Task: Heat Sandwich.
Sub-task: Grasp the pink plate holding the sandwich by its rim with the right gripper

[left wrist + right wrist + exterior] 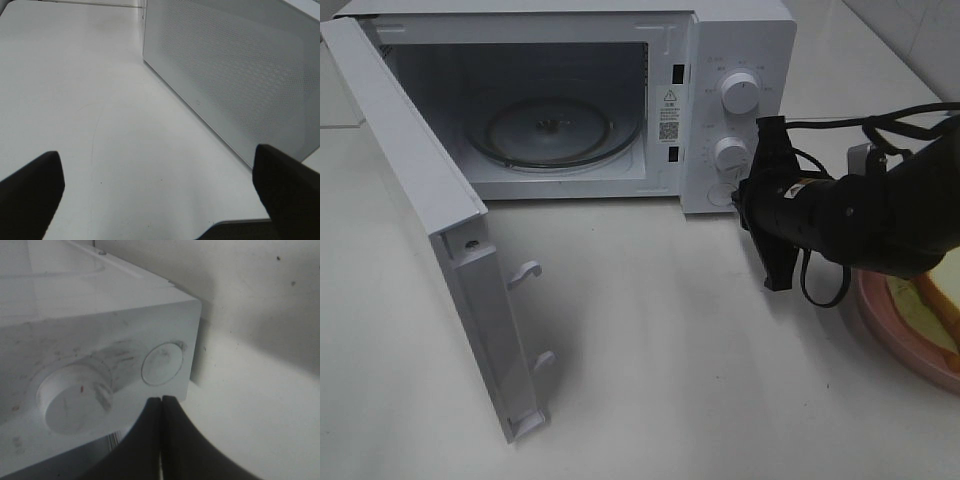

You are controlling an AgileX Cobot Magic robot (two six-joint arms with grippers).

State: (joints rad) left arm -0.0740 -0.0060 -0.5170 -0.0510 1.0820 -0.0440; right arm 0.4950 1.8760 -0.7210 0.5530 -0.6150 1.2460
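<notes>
Holding the right gripper [161,402] pinched fully shut with nothing in it, tip just beside the round button [161,363] low on the microwave [740,40] panel. My guess is the shut tips are acting as a poker for the panel controls. Door [410,190] is standing wide open to the left and the glass tray [555,130] is sitting bare. Sandwich [930,300] is lying on its pink plate [880,320] at near right, partly under that arm. Left gripper [157,165] is hanging spread wide and empty above the table [670,350], likely ready for the plate.

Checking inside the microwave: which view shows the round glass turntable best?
Exterior high: the round glass turntable is fully visible through the open doorway. Left wrist shows only a dotted white microwave panel; right wrist only the control panel corner.
</notes>
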